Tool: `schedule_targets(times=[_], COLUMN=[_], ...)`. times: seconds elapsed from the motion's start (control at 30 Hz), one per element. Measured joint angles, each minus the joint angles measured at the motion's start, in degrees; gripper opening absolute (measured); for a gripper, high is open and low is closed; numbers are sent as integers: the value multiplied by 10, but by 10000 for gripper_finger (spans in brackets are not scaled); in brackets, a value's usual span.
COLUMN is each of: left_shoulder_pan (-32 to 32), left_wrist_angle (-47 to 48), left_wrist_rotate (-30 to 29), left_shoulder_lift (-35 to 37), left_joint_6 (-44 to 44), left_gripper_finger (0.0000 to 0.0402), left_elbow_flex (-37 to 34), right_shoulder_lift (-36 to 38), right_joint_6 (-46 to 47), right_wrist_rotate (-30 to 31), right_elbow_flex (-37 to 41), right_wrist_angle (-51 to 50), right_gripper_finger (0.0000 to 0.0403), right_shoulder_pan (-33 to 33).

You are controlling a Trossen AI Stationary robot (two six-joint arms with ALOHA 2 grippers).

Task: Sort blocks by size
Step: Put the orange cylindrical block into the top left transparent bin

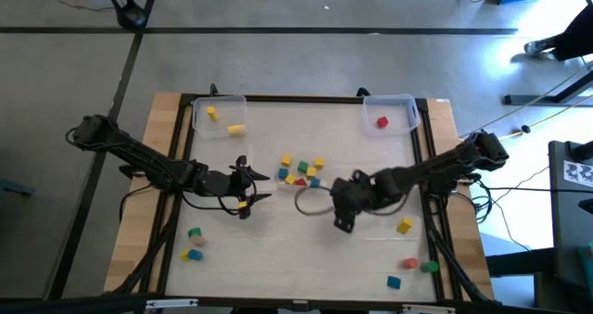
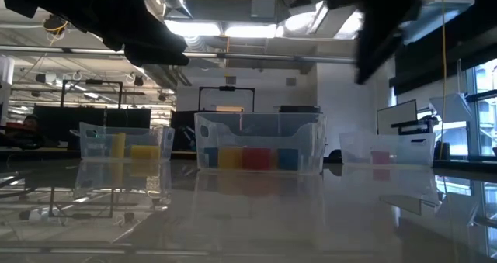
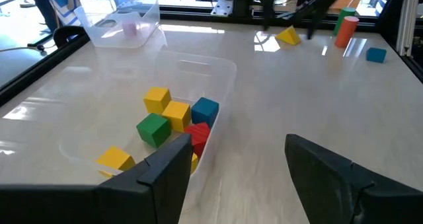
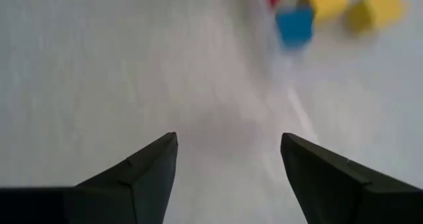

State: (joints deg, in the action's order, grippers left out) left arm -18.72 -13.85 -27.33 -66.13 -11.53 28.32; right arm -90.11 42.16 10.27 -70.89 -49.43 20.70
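Observation:
Several blocks, yellow, green, blue and red (image 3: 175,115), lie in a clear bin (image 3: 218,69) at mid-table; they also show in the high view (image 1: 301,170). My left gripper (image 1: 252,188) (image 3: 238,141) is open and empty just left of that bin, its fingers level toward it. My right gripper (image 1: 338,203) (image 4: 228,141) is open and empty over bare table right of the bin, with blue, red and yellow blocks (image 4: 294,22) ahead of it. Loose blocks lie near left (image 1: 194,243) and near right (image 1: 405,226).
A clear bin with yellow blocks (image 1: 220,115) stands at the far left, and another with one red block (image 1: 389,115) at the far right. An orange, a green and a blue block (image 1: 417,268) lie near the right front corner. A black frame (image 1: 435,194) borders the table.

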Motion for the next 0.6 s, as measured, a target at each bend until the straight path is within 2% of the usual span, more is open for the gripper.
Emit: schedule_targets(times=[0.33, 0.6], left_shoulder_pan=[0, 0], left_wrist_angle=[-1, -1], left_wrist_rotate=[0, 0], left_shoulder_lift=[0, 0], left_joint_6=[5, 4], left_gripper_finger=[230, 230], left_elbow_flex=[0, 0], right_shoulder_lift=[0, 0], right_joint_6=[291, 457], right_wrist_rotate=[-7, -38], right_elbow_flex=[-3, -3], right_wrist_angle=[-197, -292], right_gripper_finger=[262, 260], right_shoulder_pan=[153, 234])
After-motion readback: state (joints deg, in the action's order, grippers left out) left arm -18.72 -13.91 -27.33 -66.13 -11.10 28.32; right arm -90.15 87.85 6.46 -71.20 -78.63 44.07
